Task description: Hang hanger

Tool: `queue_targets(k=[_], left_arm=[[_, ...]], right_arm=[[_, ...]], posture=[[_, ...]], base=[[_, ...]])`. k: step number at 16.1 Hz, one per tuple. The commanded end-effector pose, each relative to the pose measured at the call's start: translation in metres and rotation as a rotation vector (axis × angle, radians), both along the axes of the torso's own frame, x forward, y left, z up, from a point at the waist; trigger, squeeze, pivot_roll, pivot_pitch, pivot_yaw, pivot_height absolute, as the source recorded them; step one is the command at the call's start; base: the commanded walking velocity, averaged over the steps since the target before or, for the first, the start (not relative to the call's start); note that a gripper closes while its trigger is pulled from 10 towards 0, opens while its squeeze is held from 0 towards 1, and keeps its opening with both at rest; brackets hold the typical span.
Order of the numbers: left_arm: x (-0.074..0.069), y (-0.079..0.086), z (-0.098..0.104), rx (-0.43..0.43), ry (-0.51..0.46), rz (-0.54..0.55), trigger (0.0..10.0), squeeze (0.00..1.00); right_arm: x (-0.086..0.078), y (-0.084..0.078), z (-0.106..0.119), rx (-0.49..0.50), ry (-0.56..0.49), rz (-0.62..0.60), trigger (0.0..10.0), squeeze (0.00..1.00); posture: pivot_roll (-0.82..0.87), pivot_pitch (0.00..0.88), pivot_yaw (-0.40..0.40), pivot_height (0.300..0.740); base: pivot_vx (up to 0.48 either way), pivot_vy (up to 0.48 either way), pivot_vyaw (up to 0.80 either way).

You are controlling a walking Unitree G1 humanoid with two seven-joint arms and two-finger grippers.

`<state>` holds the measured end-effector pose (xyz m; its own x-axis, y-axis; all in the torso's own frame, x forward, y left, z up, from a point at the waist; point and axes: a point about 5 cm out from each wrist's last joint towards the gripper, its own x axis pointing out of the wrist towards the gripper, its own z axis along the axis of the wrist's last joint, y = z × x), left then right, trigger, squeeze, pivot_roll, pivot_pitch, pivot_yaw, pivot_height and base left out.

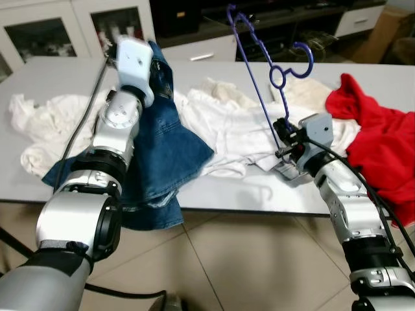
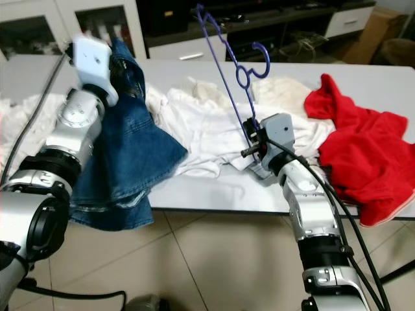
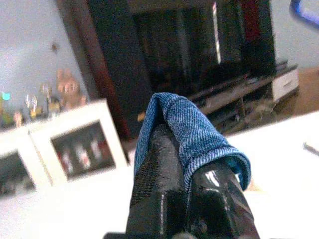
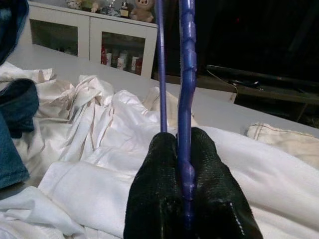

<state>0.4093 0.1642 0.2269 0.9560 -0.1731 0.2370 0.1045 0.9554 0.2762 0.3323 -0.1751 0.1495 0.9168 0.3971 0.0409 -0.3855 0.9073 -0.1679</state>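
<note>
Head views: right gripper (image 1: 283,137) pinches the purple hanger (image 1: 259,61) low on its frame and holds it upright over the white clothes (image 1: 224,126), hook end high. Left gripper (image 1: 154,68) lifts the denim garment (image 1: 159,155) off the table (image 1: 58,71). Left wrist: fingers (image 3: 154,189) closed, denim folded over the tips. Right wrist: fingers (image 4: 157,199) clamped tight on the hanger rod. Likely next: feed the hanger arm into a denim opening, so keep the pinch firm and avoid twisting.

Home living room: white glass-door cabinets (image 1: 45,32) at 11 o'clock, dark TV unit (image 1: 272,23) at 12, tiled floor (image 1: 246,259).
</note>
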Motion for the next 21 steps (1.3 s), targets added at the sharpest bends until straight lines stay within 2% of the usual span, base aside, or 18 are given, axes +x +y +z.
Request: queue_targets(k=[1,4,7,8,9,10,12,14,17,18,21], left_arm=[[0.001,0.001,-0.003,0.007,0.019,0.017,10.0,0.00],[-0.001,-0.001,-0.024,0.005,0.104,0.044,10.0,0.00],[-0.001,0.004,-0.039,-0.040,0.202,0.094,10.0,0.00],[-0.003,0.008,-0.058,-0.040,0.345,0.134,10.0,0.00],[-0.003,0.008,-0.058,-0.040,0.345,0.134,10.0,0.00],[-0.008,0.011,-0.076,-0.007,0.473,0.166,10.0,0.00],[-0.014,0.011,-0.094,0.032,0.561,0.171,10.0,0.00],[-0.019,0.009,-0.105,0.037,0.603,0.158,10.0,0.00],[-0.020,0.007,-0.109,-0.003,0.610,0.131,10.0,0.00],[-0.021,0.007,-0.110,0.002,0.608,0.122,10.0,1.00],[-0.024,0.006,-0.115,0.047,0.611,0.099,10.0,1.00]], right_arm=[[-0.001,0.000,0.005,0.006,-0.020,-0.004,10.0,0.00],[-0.003,-0.001,0.005,0.006,-0.018,-0.009,10.0,0.00],[-0.003,-0.002,0.005,0.003,-0.015,-0.008,10.0,0.00],[-0.003,-0.001,0.006,0.002,-0.015,-0.006,10.0,0.00],[-0.003,-0.001,0.006,0.002,-0.015,-0.006,10.0,0.00],[-0.003,0.000,0.006,0.001,-0.014,-0.002,10.0,0.00],[-0.003,0.001,0.005,0.002,-0.013,0.000,10.0,0.00],[-0.003,0.002,0.005,0.004,-0.012,-0.001,10.0,0.00],[-0.004,0.001,0.004,0.006,-0.010,-0.003,10.0,0.00],[-0.004,0.001,0.005,0.005,-0.011,-0.003,10.0,0.00],[-0.003,0.002,0.006,0.003,-0.011,0.000,10.0,0.00]], posture=[[0.07,0.000,0.027,0.740],[0.06,0.000,0.027,0.740],[0.06,0.000,0.023,0.740],[0.06,0.000,0.023,0.740],[0.06,0.000,0.023,0.740],[0.06,0.000,0.024,0.740],[0.06,0.000,0.029,0.740],[0.06,0.000,0.031,0.740],[0.06,0.000,0.034,0.740],[0.06,0.000,0.031,0.740],[0.07,0.000,0.029,0.740]], base=[[0.000,0.000,0.00],[0.000,0.000,0.00],[0.000,0.000,0.00],[0.000,0.000,0.00],[0.000,0.000,0.00],[0.000,0.000,0.00],[0.000,0.000,0.00],[0.000,0.000,0.00],[0.000,0.000,0.00],[0.000,0.000,0.00],[0.000,0.000,0.00]])
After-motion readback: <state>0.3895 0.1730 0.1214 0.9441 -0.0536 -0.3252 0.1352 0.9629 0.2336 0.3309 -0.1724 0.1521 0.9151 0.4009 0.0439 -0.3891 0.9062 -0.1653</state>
